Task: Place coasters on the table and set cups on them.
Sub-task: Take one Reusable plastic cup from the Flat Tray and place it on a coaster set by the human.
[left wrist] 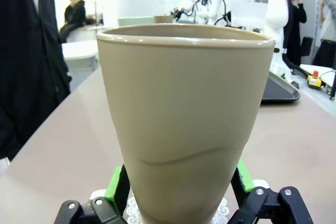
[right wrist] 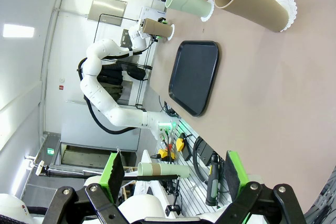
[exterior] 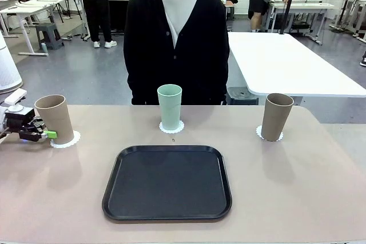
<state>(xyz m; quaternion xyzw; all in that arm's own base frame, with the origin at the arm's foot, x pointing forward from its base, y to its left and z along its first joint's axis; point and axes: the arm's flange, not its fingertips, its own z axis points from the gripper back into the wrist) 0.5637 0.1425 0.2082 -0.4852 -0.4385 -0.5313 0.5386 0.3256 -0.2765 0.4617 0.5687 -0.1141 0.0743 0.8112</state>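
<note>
Three cups [right wrist: 257,1] on coasters [right wrist: 286,13]; tray [right wrist: 193,76] beside; right pincer [right wrist: 173,174] open.

3 tall tapered cups [exterior: 170,106] stand on 3 scalloped round coasters [exterior: 171,127] in a row behind the black rounded-rectangle tray [exterior: 167,182] on the beige table [exterior: 297,187].

Left claw [exterior: 48,134] sits low at the left edge, horizontal, fingers spread apart; right claw [right wrist: 175,174] fingers spread wide, nothing between them.

Cups [exterior: 170,107]: matt, smooth plastic look, left tan one [left wrist: 184,124] with faint sheen at rim. Coasters [exterior: 171,127]: white, lacy, paper-like. Tray [exterior: 167,182]: black plastic, slight gloss. Table [exterior: 297,181]: matt beige.
</note>
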